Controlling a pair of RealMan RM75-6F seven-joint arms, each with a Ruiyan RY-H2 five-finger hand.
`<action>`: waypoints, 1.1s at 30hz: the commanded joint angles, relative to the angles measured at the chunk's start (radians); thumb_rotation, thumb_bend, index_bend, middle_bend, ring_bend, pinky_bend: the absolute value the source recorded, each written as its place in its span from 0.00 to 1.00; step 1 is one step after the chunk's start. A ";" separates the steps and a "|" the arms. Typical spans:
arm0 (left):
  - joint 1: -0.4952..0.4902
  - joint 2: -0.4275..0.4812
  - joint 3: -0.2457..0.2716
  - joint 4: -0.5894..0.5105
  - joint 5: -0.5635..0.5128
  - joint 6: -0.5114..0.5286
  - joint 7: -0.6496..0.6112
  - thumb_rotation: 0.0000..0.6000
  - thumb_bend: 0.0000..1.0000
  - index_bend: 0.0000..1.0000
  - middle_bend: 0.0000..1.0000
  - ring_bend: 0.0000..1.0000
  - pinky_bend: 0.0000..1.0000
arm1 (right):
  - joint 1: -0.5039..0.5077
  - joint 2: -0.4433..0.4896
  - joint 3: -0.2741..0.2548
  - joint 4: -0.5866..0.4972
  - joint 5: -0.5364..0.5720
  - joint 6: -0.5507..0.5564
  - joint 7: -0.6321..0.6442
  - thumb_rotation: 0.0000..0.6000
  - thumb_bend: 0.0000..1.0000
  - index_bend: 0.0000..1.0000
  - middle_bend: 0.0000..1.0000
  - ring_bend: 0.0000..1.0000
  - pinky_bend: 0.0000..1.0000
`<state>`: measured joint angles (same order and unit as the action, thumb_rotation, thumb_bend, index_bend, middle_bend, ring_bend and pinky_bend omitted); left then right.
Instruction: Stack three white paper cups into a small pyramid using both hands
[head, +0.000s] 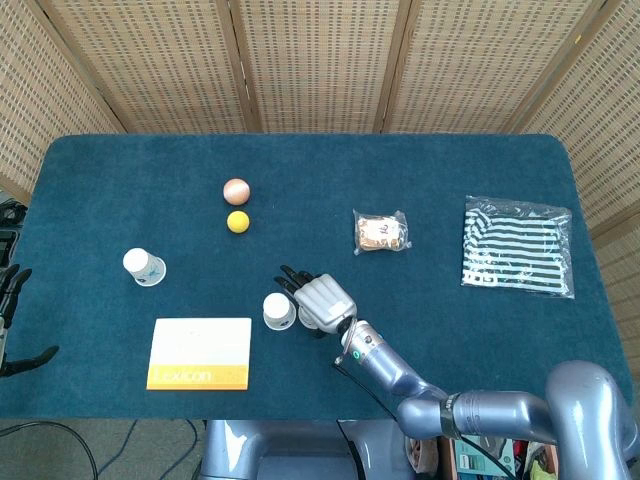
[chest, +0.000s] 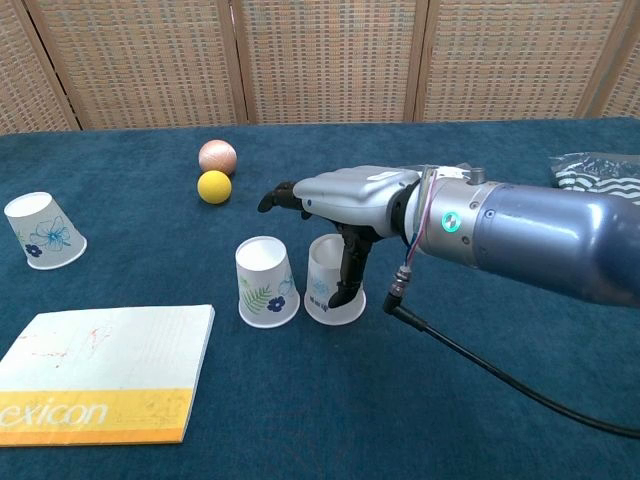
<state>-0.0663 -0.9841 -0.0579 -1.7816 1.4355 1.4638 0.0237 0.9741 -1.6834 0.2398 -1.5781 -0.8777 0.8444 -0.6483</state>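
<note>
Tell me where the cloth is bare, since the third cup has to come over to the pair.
Bare cloth runs between the far cup and the two cups standing side by side, bordered by the yellow ball above and the notebook below. It is crowded at the pair, where the right robot hand sits over the second cup.
</note>
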 joint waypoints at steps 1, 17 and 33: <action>0.000 0.000 0.000 0.000 0.000 0.001 0.000 1.00 0.11 0.00 0.00 0.00 0.00 | 0.002 0.006 0.000 -0.014 -0.002 0.007 0.013 1.00 0.15 0.00 0.00 0.17 0.42; -0.016 -0.014 -0.016 0.030 -0.022 -0.012 -0.005 1.00 0.11 0.00 0.00 0.00 0.00 | -0.181 0.353 -0.107 -0.209 -0.286 0.260 0.077 1.00 0.04 0.00 0.00 0.05 0.03; -0.220 -0.043 -0.108 0.090 -0.055 -0.221 0.090 1.00 0.11 0.00 0.00 0.00 0.00 | -0.598 0.505 -0.300 -0.047 -0.548 0.684 0.431 1.00 0.00 0.00 0.00 0.00 0.00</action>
<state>-0.2405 -1.0162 -0.1434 -1.7158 1.4134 1.2989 0.0780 0.4296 -1.1804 -0.0376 -1.6598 -1.4023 1.4794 -0.2716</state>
